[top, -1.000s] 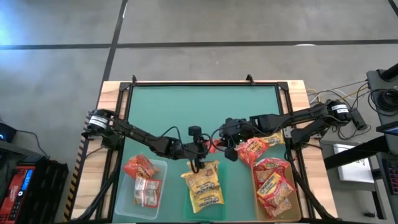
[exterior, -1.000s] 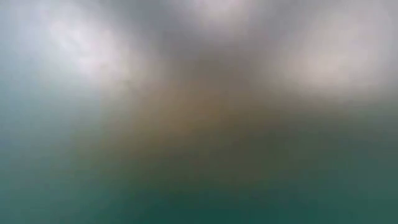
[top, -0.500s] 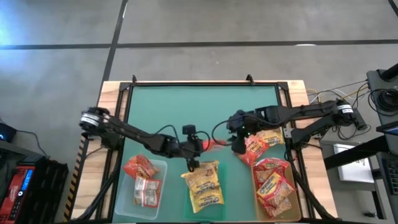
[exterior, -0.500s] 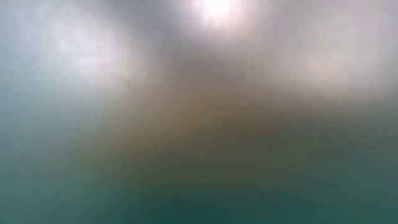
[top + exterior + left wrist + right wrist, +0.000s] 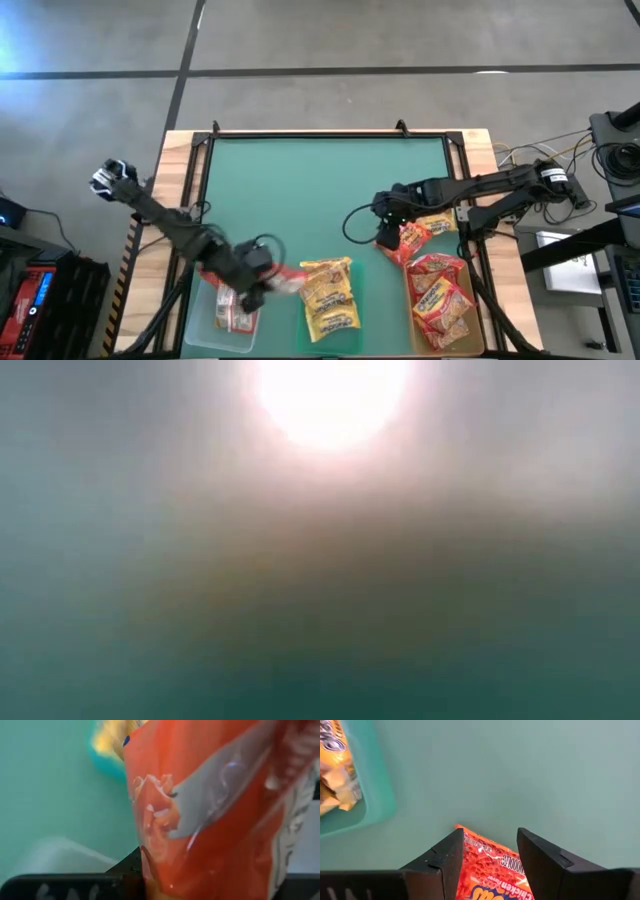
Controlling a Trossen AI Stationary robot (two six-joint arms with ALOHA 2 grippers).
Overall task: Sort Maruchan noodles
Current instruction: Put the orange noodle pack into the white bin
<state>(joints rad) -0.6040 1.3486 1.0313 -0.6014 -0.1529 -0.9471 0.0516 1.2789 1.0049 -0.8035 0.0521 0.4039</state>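
My left gripper (image 5: 257,290) is shut on a red-orange Maruchan noodle packet (image 5: 285,280), which fills the left wrist view (image 5: 210,810). It hangs over the right rim of the clear left tray (image 5: 205,310), which holds red-orange packets (image 5: 232,312). Yellow packets (image 5: 327,295) lie in the teal middle tray (image 5: 380,795). Red packets (image 5: 440,295) lie in the brown right tray (image 5: 470,300). My right gripper (image 5: 490,855) is open above the corner of a red packet (image 5: 487,870) that lies on the mat beside the right tray. My left gripper holds the red-orange packet by its end nearest the left tray (image 5: 150,870), and the packet itself hides the fingers' contact. The fingers slant down from the table's left. The packet sticks out toward the middle tray, lifted clear of trays and mat.
The green mat (image 5: 320,185) lies bare across the far half of the table. A pale yellow packet (image 5: 438,222) lies by the far end of the right tray. Cables and gear stand off the table's right edge (image 5: 600,160). The low view shows only blur.
The red-orange packet hung between both grippers at the table's middle; it has left my right gripper. My left gripper has carried it toward the table's left and near edge, rolling its wrist, to the left tray. My right gripper has drawn back slightly toward the right tray.
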